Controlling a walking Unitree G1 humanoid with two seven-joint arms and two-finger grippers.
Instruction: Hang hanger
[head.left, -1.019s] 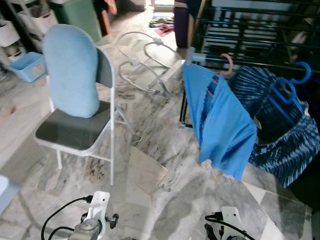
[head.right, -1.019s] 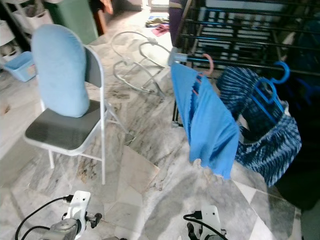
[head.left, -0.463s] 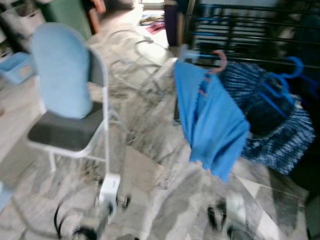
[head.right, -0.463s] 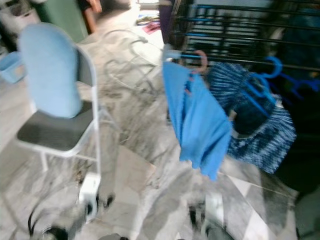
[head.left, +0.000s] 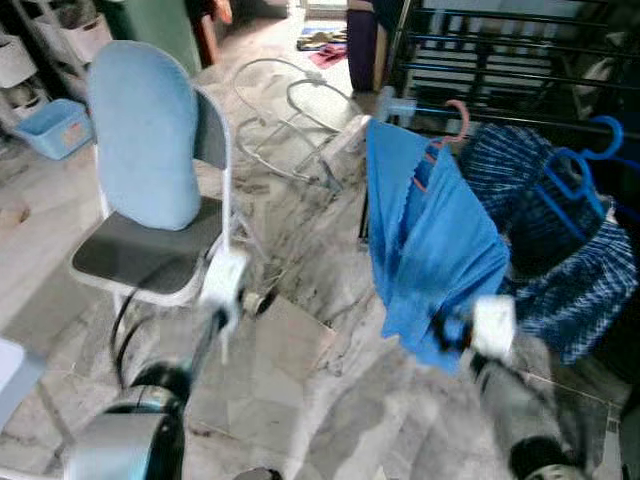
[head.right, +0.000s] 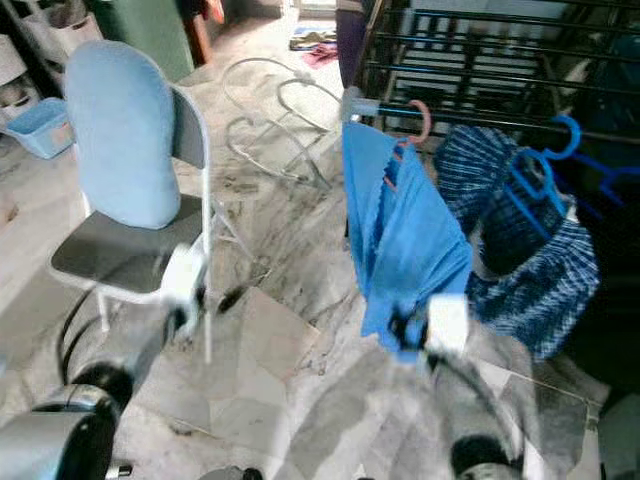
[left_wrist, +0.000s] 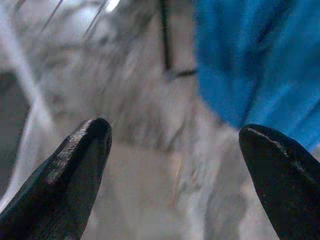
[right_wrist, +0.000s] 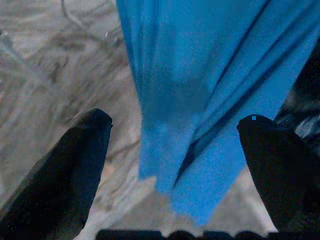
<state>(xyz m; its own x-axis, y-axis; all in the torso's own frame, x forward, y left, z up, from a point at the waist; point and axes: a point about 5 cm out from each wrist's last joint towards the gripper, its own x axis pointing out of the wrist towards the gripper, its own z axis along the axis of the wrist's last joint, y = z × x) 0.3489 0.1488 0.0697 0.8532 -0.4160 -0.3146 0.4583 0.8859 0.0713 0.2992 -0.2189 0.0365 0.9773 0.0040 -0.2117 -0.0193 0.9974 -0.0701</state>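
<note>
A blue cloth (head.left: 432, 240) hangs on a pink hanger (head.left: 457, 117) hooked over the rail of a black drying rack (head.left: 500, 60). Beside it, a dark patterned garment (head.left: 570, 250) hangs on a blue hanger (head.left: 590, 160). My right arm (head.left: 492, 326) is raised and blurred just in front of the blue cloth's lower edge. In the right wrist view my right gripper (right_wrist: 175, 160) stands open and empty, facing the blue cloth (right_wrist: 200, 100). My left arm (head.left: 225, 285) is raised near the chair. My left gripper (left_wrist: 175, 165) is open and empty over the marble floor, with the cloth's edge (left_wrist: 260, 60) ahead.
A white folding chair (head.left: 150, 250) with a light blue cushion (head.left: 140, 140) stands at the left. A white wire frame (head.left: 290, 120) lies on the marble floor behind it. A light blue basket (head.left: 55, 128) and shelves are at the far left.
Both arms have risen from the bottom edge of the picture and show blurred. The right one has come up to the blue cloth. The camera shifted a little in between.
</note>
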